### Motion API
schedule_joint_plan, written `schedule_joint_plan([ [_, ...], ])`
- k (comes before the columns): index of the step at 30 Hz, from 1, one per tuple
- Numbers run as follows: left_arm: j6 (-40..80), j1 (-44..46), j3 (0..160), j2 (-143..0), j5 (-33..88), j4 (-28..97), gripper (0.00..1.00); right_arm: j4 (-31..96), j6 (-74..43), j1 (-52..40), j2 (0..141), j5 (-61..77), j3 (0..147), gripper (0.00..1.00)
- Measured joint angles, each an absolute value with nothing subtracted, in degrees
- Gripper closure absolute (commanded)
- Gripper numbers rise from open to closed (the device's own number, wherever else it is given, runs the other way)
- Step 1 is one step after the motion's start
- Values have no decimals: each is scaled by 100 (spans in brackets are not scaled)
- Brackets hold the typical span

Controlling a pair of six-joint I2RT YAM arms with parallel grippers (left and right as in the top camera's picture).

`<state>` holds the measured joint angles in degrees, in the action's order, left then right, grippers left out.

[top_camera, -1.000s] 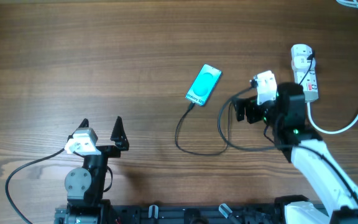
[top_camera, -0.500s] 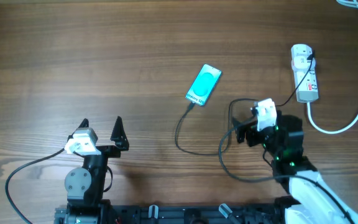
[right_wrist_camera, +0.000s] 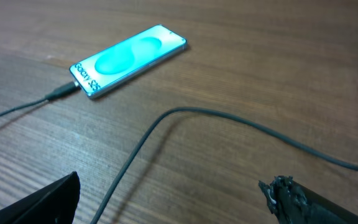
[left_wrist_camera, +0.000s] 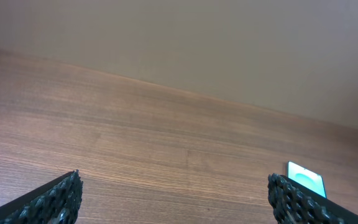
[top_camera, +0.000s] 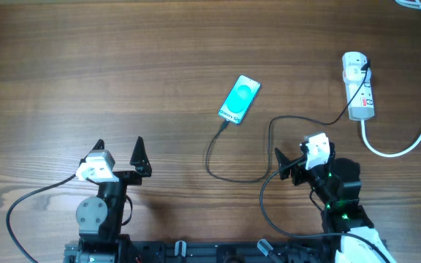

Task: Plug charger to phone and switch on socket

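Tabletop [top_camera: 123,58] of brown wood grain, seen from overhead. Near its middle lies the phone [top_camera: 239,100], flat, screen up and lit turquoise, set on a slant with its top end toward the upper right. The charger [top_camera: 210,162] meets the phone's lower short edge. In the right wrist view the connector tip sits hard against that edge, next to the "Galaxy S25" lettering (it looks seated, though the joint is too small to be sure). From the phone the cable drops and curls rightward in a loop. It rises just left of the right gripper [top_camera: 286,165], then crosses right and up to the socket [top_camera: 358,95], ending at a black plug on its upper end.

The socket lies at the upper right, well apart from the phone. A thick white cord [top_camera: 404,150] leaves its lower end and curves away toward the right edge. Whether the socket is switched on cannot be told from here.

At the lower left sits the left gripper [top_camera: 119,145], jaws spread wide, nothing between them, well apart from phone and charger. The right gripper sits at the lower right of middle, jaws likewise spread wide and grasping nothing. The charger lies slack on the tabletop just ahead of its fingers [right_wrist_camera: 291,198], not touching them.
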<state>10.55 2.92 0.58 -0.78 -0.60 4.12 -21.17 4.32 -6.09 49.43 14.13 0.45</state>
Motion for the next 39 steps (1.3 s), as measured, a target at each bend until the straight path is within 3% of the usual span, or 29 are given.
schedule_joint_plan([
  [13,1052,292,58,-73,-60,412,0,-47,414,-613,2655,1098,36,0],
  [39,1052,292,58,-73,-58,412,0,-19,548,-202,115,786,36,0],
])
